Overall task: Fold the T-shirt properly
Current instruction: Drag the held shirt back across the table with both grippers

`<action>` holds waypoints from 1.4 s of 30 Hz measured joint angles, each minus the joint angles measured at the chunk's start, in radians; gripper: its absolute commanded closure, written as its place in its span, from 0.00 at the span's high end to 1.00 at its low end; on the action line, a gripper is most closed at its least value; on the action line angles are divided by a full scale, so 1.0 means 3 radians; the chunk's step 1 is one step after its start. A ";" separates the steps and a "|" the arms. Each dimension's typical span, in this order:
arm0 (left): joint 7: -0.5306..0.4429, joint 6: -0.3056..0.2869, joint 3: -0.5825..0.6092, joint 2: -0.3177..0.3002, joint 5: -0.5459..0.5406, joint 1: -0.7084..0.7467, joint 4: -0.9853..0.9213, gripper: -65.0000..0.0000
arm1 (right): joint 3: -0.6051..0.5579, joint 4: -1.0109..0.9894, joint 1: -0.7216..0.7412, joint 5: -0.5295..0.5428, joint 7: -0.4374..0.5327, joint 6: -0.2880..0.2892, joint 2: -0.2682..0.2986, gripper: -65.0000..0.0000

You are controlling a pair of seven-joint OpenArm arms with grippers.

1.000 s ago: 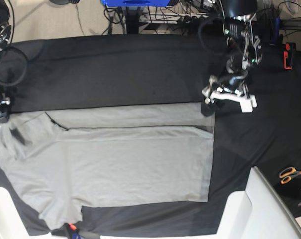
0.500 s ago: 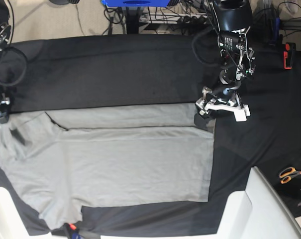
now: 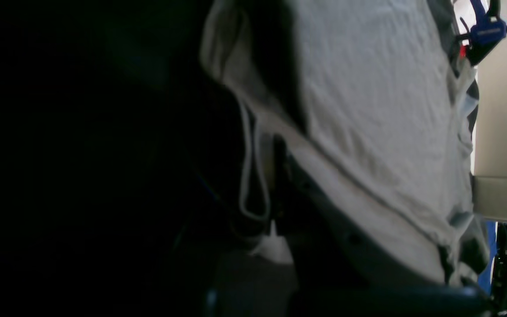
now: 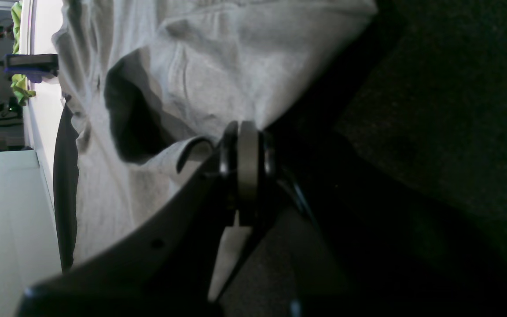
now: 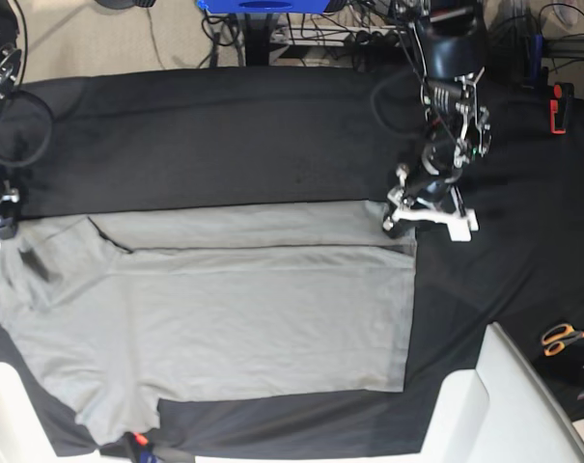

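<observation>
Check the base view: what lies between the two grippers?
The T-shirt on the black cloth spans the stretch from the right gripper to the left gripper; nothing else shows there.

My T-shirt is plain light grey, no print. The cloth over my table is solid black. Near the table's right edge lie scissors with orange handles, and a red clip.

The left end effector slides in from about 3 o'clock and drops onto the T-shirt at its folded top corner, and its jaws, wide a second ago, now pinch the hem.
</observation>
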 measured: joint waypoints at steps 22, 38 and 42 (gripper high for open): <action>0.0520 0.0078 0.0022 -0.0028 0.0029 0.0754 0.1067 0.00 | 0.0014 0.0940 -0.0690 0.0429 -0.0455 0.0023 -0.0017 0.00; 0.0523 0.0085 0.0015 -0.0137 0.0025 0.1284 0.1575 0.00 | 0.0013 0.1788 -0.1450 0.0451 -0.0593 -0.0014 -0.0256 0.00; 0.0519 0.0090 -0.0008 -0.0226 0.0037 0.1372 0.1653 0.00 | 0.0013 0.2087 -0.1673 0.0472 -0.0599 -0.0191 -0.0356 0.00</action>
